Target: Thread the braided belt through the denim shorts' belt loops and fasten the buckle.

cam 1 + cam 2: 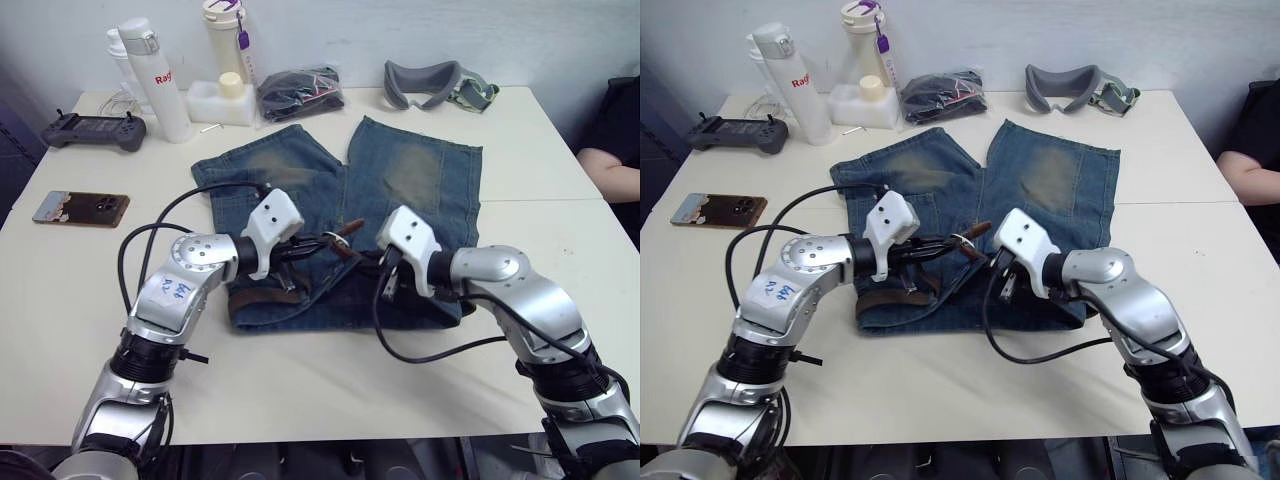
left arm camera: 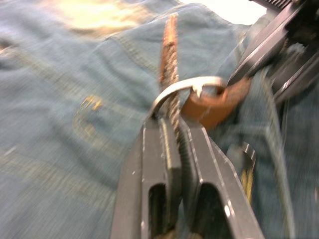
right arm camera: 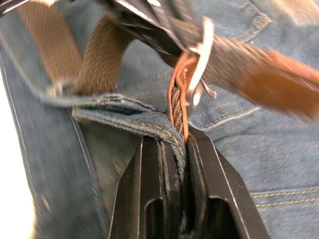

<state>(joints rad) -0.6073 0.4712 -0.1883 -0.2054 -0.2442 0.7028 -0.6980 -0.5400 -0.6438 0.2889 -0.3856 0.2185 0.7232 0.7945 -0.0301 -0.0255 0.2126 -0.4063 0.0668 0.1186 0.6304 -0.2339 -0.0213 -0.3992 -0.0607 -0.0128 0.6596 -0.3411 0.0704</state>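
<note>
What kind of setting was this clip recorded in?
Probably an indoor lab or office workspace, not a home: a plain cream table against a bare wall, holding a handheld controller, a phone, drink bottles and a grey headset beyond the denim shorts.

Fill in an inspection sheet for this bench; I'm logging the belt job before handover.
Surface: pale table, two tops butted together.
Job's things: denim shorts lie flat, legs pointing away; braided belt runs along the waistband; buckle sits mid-waist, not yet fastened.
Clutter: phone, controller, three bottles, white box, black bundle, grey headset.
Grippers: left gripper shut on the belt at the buckle; right gripper shut on belt and waistband edge.
Cables: black loops off both wrists.
Surroundings: white wall; a person's arm at the right edge.
</note>
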